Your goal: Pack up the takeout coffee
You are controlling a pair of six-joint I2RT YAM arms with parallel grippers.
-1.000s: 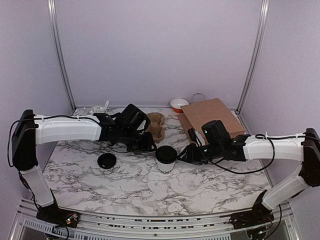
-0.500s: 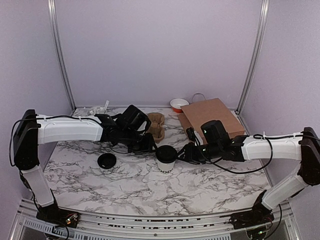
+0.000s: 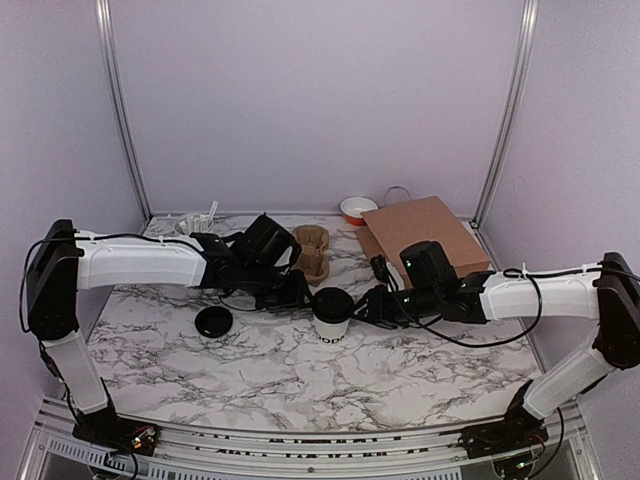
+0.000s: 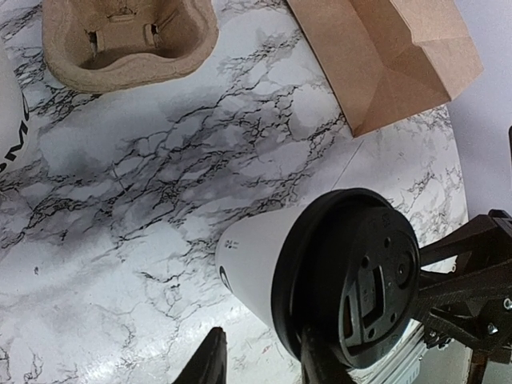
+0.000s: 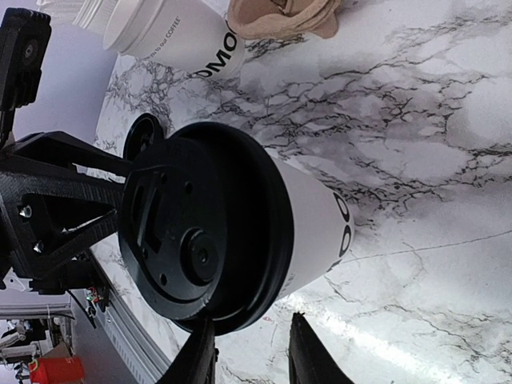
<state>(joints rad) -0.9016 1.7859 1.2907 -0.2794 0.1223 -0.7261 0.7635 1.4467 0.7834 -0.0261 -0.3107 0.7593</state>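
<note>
The takeout coffee (image 3: 332, 312) is a white paper cup with dark lettering and a black lid, upright mid-table. My left gripper (image 3: 298, 292) is at its left side and my right gripper (image 3: 362, 308) at its right, both at lid height. In the left wrist view the cup (image 4: 264, 256) fills the lower right; my left gripper (image 4: 262, 340) stands partly open, one finger (image 4: 318, 360) against the lid's rim, only table between the jaws. In the right wrist view the cup (image 5: 320, 224) is likewise close; my right gripper (image 5: 250, 324) is partly open, one finger (image 5: 198, 352) under the lid's rim.
A brown pulp cup tray (image 3: 312, 250) and a flat brown paper bag (image 3: 420, 235) lie behind the cup. A loose black lid (image 3: 213, 321) lies to the left. A second lettered white cup (image 5: 176, 36) stands near the tray. A red-and-white bowl (image 3: 357, 209) sits at the back wall.
Both grippers have moved in closer to the cup's lid from either side. The cup has shifted very slightly toward the back.
</note>
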